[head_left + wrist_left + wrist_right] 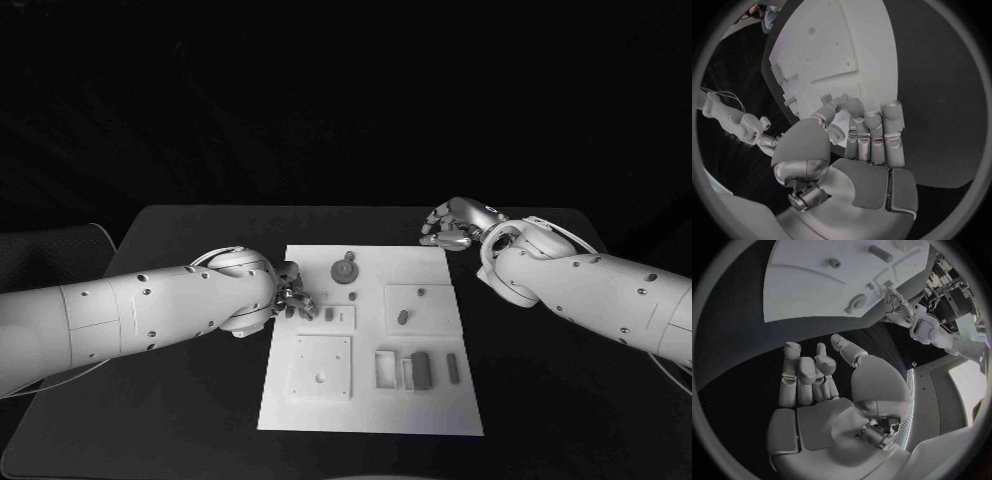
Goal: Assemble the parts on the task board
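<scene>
The white task board [368,400] lies in the middle of the table, also seen in the left wrist view [842,45] and the right wrist view [804,290]. On it are a round grey part [343,270], small grey parts [335,314], two square plates [420,305] [320,367] and rectangular frames [387,367]. My left hand [296,300] is at the board's left edge, its fingers [873,125] curled, with the tips against a small grey part [306,312]. Whether it grips that part is hidden. My right hand [450,228] rests off the board's far right corner, fingers [804,375] curled on nothing.
Black table [548,400] surrounds the board on all sides. Its far edge [361,208] runs just behind my right hand. My left arm [130,315] crosses the table's left side, and my right arm [606,290] crosses its right side.
</scene>
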You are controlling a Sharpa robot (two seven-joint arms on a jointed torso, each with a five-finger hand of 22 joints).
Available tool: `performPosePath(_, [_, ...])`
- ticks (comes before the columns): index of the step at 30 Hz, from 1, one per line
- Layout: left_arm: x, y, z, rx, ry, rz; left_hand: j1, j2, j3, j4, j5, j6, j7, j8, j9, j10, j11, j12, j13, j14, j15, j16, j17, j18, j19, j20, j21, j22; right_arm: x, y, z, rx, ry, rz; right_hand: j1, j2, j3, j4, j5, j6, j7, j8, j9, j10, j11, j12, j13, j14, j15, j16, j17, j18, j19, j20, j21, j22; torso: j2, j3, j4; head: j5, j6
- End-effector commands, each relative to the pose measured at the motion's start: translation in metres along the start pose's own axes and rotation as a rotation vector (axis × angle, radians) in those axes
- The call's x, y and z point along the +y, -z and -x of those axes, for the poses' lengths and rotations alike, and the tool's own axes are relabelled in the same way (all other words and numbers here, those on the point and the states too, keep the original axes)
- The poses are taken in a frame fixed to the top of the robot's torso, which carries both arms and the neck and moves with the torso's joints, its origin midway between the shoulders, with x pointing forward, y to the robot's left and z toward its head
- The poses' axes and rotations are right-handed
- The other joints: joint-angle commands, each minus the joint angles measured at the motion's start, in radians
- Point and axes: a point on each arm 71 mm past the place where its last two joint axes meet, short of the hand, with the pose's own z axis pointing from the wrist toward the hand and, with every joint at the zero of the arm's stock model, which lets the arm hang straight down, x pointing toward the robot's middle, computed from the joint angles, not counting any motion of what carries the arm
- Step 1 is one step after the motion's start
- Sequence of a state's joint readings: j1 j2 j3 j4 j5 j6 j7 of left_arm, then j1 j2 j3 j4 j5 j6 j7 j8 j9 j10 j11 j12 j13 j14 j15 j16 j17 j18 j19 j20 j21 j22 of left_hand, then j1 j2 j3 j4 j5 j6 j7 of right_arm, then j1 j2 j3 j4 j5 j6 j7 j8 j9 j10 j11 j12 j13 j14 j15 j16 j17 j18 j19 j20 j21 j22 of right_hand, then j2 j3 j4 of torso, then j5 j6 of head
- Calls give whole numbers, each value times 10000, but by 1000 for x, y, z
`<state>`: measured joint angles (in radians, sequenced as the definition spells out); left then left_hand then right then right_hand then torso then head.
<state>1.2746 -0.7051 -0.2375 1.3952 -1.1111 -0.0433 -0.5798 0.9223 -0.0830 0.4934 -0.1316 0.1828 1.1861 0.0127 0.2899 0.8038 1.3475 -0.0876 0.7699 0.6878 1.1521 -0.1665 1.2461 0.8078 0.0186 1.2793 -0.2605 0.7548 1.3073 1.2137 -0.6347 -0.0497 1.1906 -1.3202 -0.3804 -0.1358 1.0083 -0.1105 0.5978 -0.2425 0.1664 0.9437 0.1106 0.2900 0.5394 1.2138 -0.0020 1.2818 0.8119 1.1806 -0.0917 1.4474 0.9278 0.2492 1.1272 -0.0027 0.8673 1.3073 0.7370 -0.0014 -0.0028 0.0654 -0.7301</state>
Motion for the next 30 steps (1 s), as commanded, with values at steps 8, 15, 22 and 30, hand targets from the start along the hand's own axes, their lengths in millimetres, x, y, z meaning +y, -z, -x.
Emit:
performPosePath(8, [0, -1, -1, 148, -117, 27, -638, -375, -248, 378, -80, 40, 54, 10, -13, -88, -11, 66, -32, -95, -134, 72, -33, 545, -76, -85, 39, 206, 0, 0, -1, 129, 40, 14, -98, -27, 10, 52, 29, -34, 66, -46, 13, 12, 62, -53, 16, 26, -60, -60, -13, 126, 41, -55, -60, 161, -2, 7, 1, -18, -16])
performPosePath(15, [-2, -1, -1, 139, -106, -9, -802, -384, -520, 340, 35, 12, 58, 10, 3, -116, -16, 86, -34, -130, -142, 98, -33, 559, -120, -95, 55, 210, 0, 0, -1, 151, 41, 9, -108, -55, 7, 69, 29, -79, 80, -76, 9, 15, 74, -54, 17, 25, -56, -62, -14, 126, 41, -56, -62, 161, 1, 7, -3, -10, -5])
performPosePath(22, [-2, -1, -1, 101, -66, -26, -816, -377, -541, 341, 39, 12, 57, 11, 5, -118, -17, 90, -34, -134, -143, 100, -34, 561, -125, -97, 56, 209, 0, 0, -1, 159, 44, 5, -110, -58, 8, 76, 28, -83, 82, -79, 10, 15, 76, -55, 17, 25, -53, -62, -14, 126, 42, -56, -63, 162, 2, 8, -1, -14, -14])
performPosePath(30, [-2, -1, -1, 45, -13, -57, -865, -414, -608, 350, 40, 13, 53, 15, 9, -117, -21, 105, -33, -137, -148, 114, -35, 567, -132, -100, 63, 208, 0, 0, -1, 165, 44, 7, -112, -59, 9, 84, 27, -84, 84, -81, 12, 16, 78, -55, 17, 25, -51, -62, -14, 126, 42, -57, -63, 162, 0, 3, 0, -18, -11])
